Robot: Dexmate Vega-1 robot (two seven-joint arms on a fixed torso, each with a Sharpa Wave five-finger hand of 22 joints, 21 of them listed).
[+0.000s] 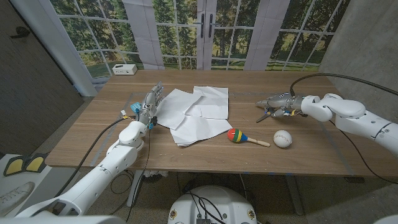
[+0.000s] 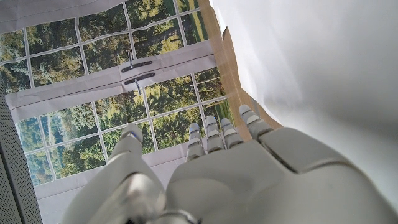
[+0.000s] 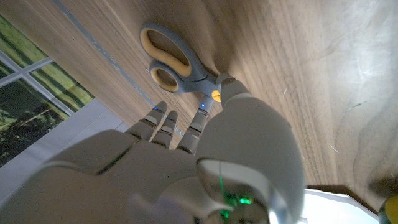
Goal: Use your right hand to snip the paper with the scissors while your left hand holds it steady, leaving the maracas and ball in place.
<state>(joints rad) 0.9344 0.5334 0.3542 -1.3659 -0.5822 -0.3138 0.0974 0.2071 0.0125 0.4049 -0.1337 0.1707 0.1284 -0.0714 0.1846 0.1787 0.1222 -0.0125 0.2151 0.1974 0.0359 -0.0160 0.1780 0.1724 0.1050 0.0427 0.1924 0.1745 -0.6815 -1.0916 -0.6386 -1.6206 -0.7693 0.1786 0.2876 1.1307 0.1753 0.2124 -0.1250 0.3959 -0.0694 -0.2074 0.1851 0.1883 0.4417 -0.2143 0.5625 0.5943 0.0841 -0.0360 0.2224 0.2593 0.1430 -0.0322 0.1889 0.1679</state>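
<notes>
Several white paper sheets point(image 1: 196, 112) lie overlapped mid-table. My left hand point(image 1: 148, 106) stands at their left edge with fingers stretched out and nothing in it; in the left wrist view that hand point(image 2: 249, 180) is beside the paper point(image 2: 311, 62). The scissors point(image 1: 263, 114), with grey and yellow handles, lie on the wood at the right. My right hand point(image 1: 283, 104) hovers over them. In the right wrist view my right hand point(image 3: 205, 149) touches the scissors point(image 3: 171, 62) near the pivot with a fingertip, and both handle loops lie free.
A colourful maraca point(image 1: 239, 136) and a white ball point(image 1: 282, 139) lie near the front edge, between the paper and my right arm. A small white box point(image 1: 125, 69) sits at the far left corner. Bare wood point(image 1: 74, 140) stretches left of my left arm.
</notes>
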